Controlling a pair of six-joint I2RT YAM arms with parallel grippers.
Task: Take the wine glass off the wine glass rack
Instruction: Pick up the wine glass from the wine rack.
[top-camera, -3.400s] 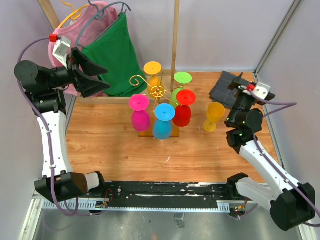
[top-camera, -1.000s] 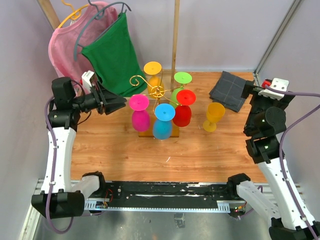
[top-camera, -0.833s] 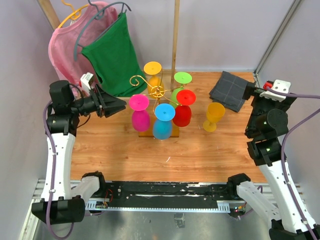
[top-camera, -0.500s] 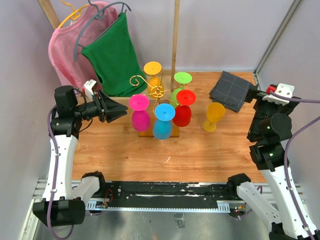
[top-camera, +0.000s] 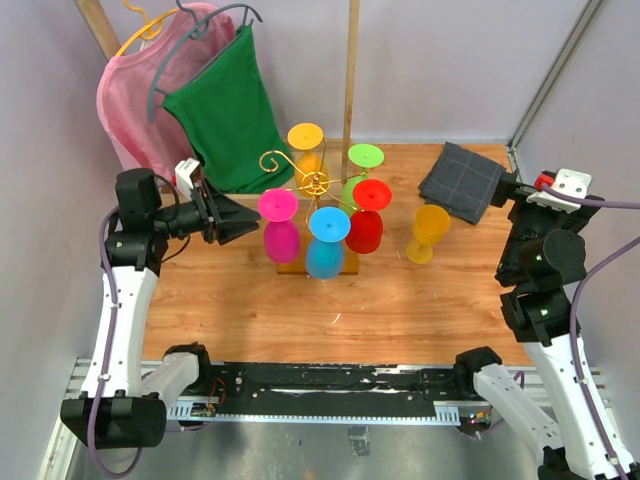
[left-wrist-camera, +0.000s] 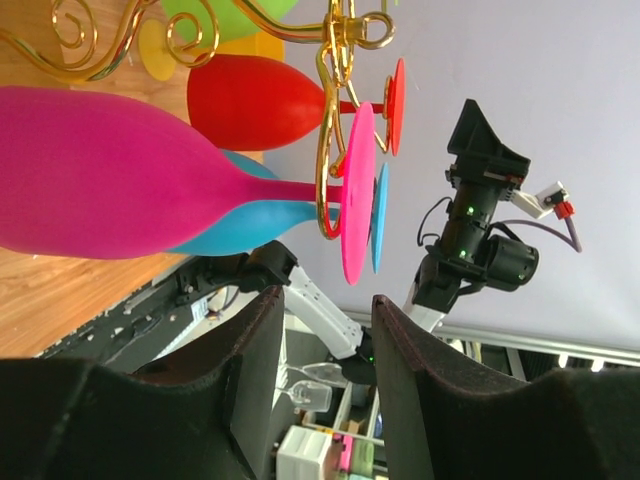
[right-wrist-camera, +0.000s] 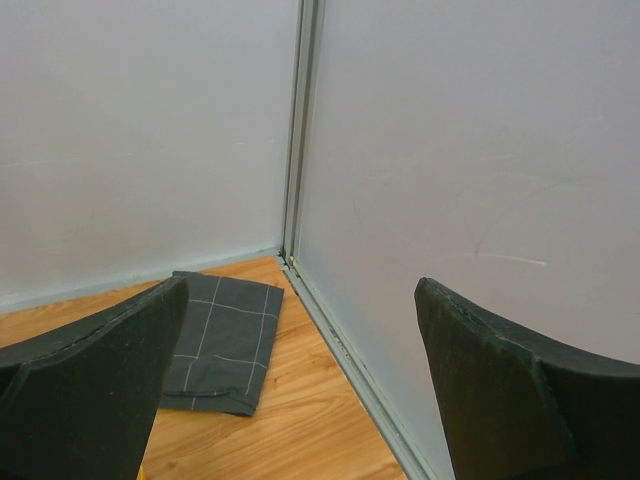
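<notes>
The wooden table (top-camera: 420, 300) is carrying a gold wire rack (top-camera: 313, 183) on a square wood base, with a pink shirt (top-camera: 135, 90) and a green shirt (top-camera: 228, 120) hanging behind it. Five glasses are hanging upside down from the rack's arms; the pink glass (top-camera: 279, 228) is hanging at the front left. A yellow glass (top-camera: 430, 230) is standing on the table just right of the rack. A grey cloth (top-camera: 458, 182) is lying in the far right corner. The left gripper (top-camera: 247, 218) is hovering just left of the pink glass, fingers partly apart, pinching nothing. The right gripper (right-wrist-camera: 300, 290) is facing that corner, fingers spread wide and empty
</notes>
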